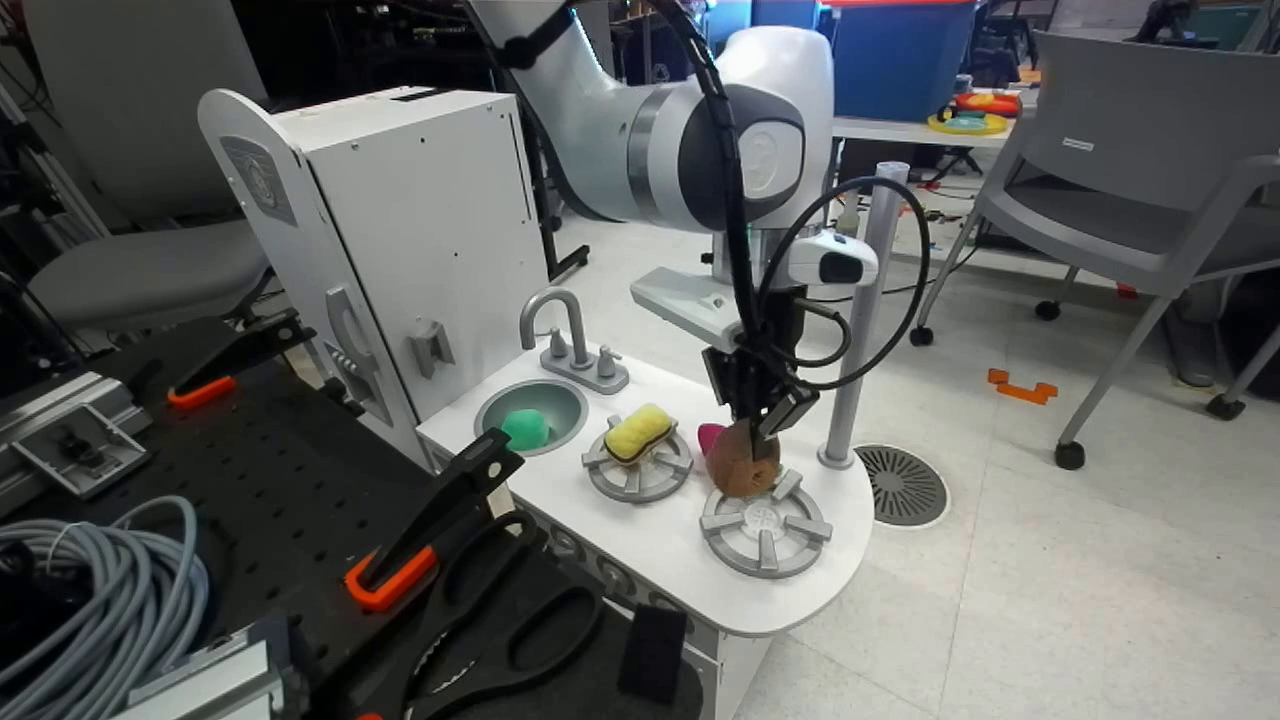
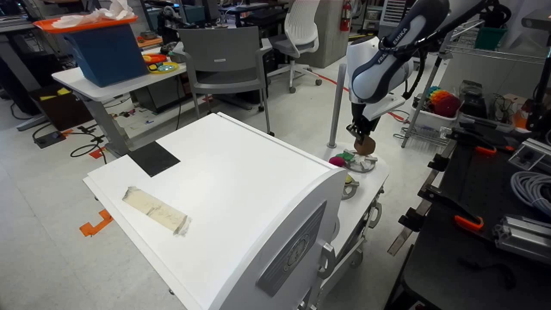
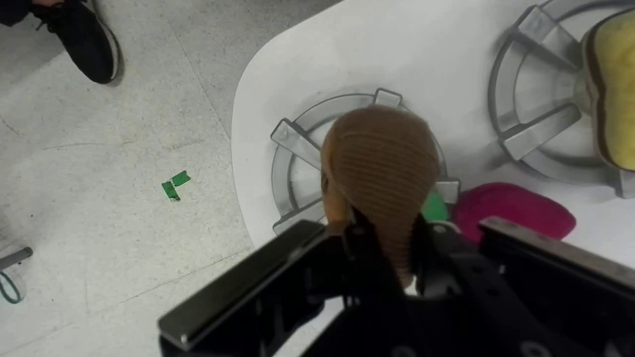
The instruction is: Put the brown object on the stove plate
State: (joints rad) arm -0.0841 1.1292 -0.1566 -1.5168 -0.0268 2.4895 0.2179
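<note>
The placing step seems in hand, and the next move likely calls for settling the brown lump (image 1: 735, 470) onto the burner (image 1: 767, 550) and letting go. The claw (image 3: 388, 225) is clamped on the brown lump, which juts below it over the burner; whether those two touch is unclear.

The round sink basin (image 1: 570, 407) holds a green lump (image 1: 525, 430). The grey faucet (image 1: 580, 350) stands just beside the basin. In both exterior views, a blue bin (image 1: 900, 62) rests on a white table (image 1: 890, 130), and coiled grey cable (image 1: 95, 600) lies on the black worktop (image 1: 265, 470).
</note>
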